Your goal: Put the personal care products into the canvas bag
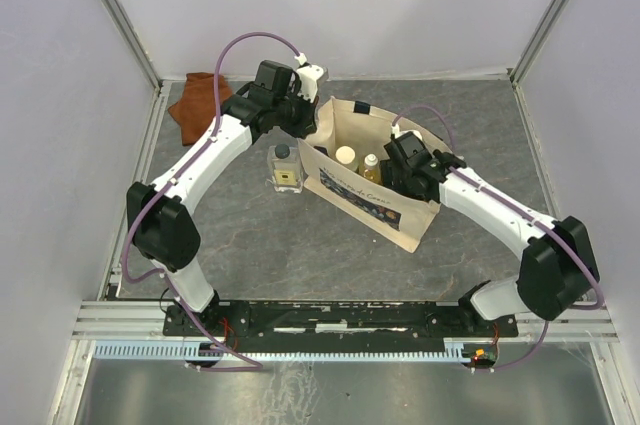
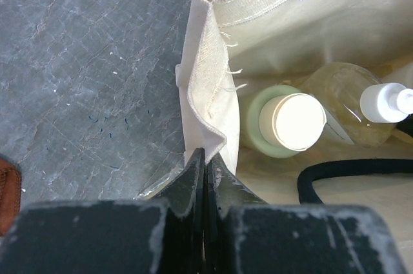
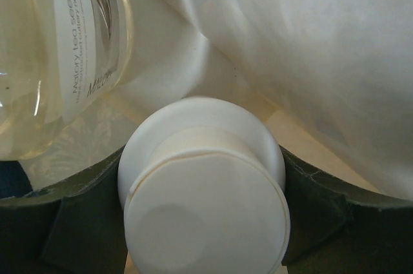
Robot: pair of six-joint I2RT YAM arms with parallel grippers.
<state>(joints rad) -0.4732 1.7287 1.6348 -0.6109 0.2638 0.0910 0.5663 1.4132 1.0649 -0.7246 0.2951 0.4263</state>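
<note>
The beige canvas bag (image 1: 375, 207) stands open mid-table, its floral panel facing the near side. My left gripper (image 1: 305, 125) (image 2: 205, 158) is shut on the bag's left rim (image 2: 206, 80). Inside the bag stand an olive-green cylinder (image 2: 292, 121) (image 1: 345, 155) and an amber bottle (image 2: 342, 93) (image 1: 371, 167), both white-capped. My right gripper (image 1: 403, 171) (image 3: 203, 187) reaches into the bag's right half, shut on a cream bottle (image 3: 205, 203) by its white cap. Beside it shows the amber bottle's label (image 3: 84, 42). A clear square bottle (image 1: 283, 167) with a dark cap stands on the table, just left of the bag.
A rust-brown folded cloth (image 1: 200, 100) lies at the far left corner. The bag's black handle strap (image 2: 348, 169) curls inside its near wall. The bag's inner wall (image 3: 310, 48) hangs close to my right gripper. White walls enclose the grey table (image 1: 250, 245).
</note>
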